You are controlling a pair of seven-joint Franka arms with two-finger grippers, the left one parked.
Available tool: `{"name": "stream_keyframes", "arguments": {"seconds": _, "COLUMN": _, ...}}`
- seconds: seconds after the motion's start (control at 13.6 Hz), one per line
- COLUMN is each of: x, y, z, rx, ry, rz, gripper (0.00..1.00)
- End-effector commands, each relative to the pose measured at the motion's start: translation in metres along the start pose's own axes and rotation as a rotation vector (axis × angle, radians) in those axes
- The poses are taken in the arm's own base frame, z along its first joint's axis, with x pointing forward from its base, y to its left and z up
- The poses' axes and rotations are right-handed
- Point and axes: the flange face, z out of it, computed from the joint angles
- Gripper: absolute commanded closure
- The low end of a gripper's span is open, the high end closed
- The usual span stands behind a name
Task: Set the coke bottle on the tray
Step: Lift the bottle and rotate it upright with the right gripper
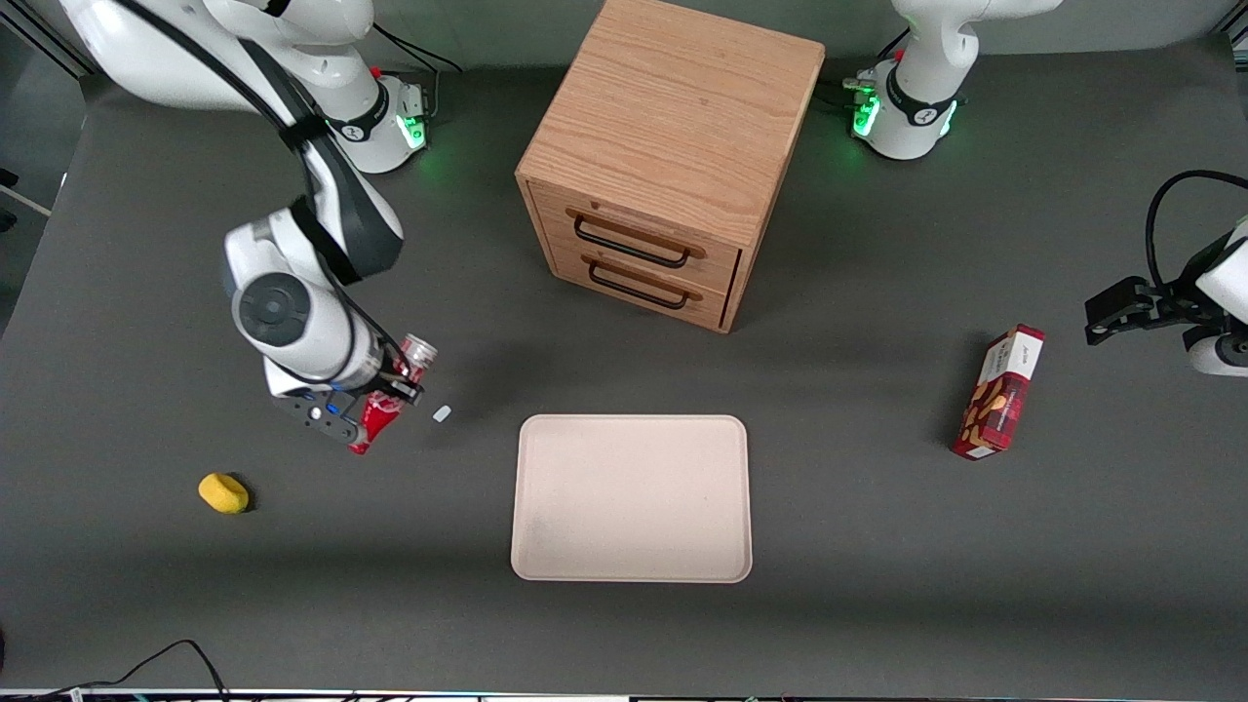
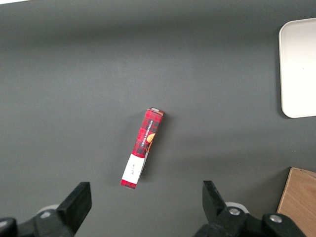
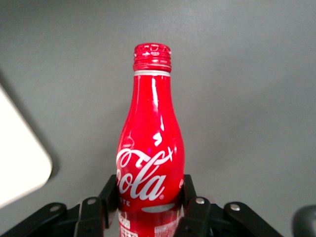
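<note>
The coke bottle (image 1: 382, 413) is a slim red bottle with white script, held tilted with its silver base farther from the front camera than its neck. My right gripper (image 1: 395, 388) is shut on the bottle's lower body, at the working arm's end of the table, beside the tray (image 1: 632, 546). In the right wrist view the bottle (image 3: 150, 143) stands between my black fingers (image 3: 109, 192), with its red cap pointing away from the gripper (image 3: 149, 197). A rounded corner of the beige tray (image 3: 19, 163) shows beside it.
A wooden two-drawer cabinet (image 1: 673, 146) stands farther from the front camera than the tray. A small white piece (image 1: 442, 413) lies beside the bottle. A yellow lump (image 1: 223, 492) lies nearer the camera. A red snack box (image 1: 999, 392) lies toward the parked arm's end.
</note>
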Motion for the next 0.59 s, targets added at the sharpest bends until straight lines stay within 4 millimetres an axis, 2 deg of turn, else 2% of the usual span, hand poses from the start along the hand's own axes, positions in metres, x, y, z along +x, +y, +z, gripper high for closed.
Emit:
{"name": "stream_keyframes", "arguments": {"seconds": 0.0, "x": -0.005, "y": 0.027, "z": -0.078, "rx": 0.035, "ry": -0.042, "rz": -0.072, "gripper": 1.0}}
{"name": "stream_keyframes", "arguments": {"seconds": 0.22, "x": -0.007, "y": 0.059, "z": -0.147, "rx": 0.027, "ry": -0.085, "rz": -0.214, "gripper": 1.0}}
{"name": "stream_keyframes", "arguments": {"seconds": 0.37, "x": -0.003, "y": 0.081, "z": -0.184, "rx": 0.013, "ry": -0.131, "rz": -0.267, "gripper": 1.0}}
{"name": "stream_keyframes", "arguments": {"seconds": 0.51, "x": -0.002, "y": 0.095, "z": -0.21, "rx": 0.013, "ry": -0.135, "rz": -0.311, "gripper": 1.0}}
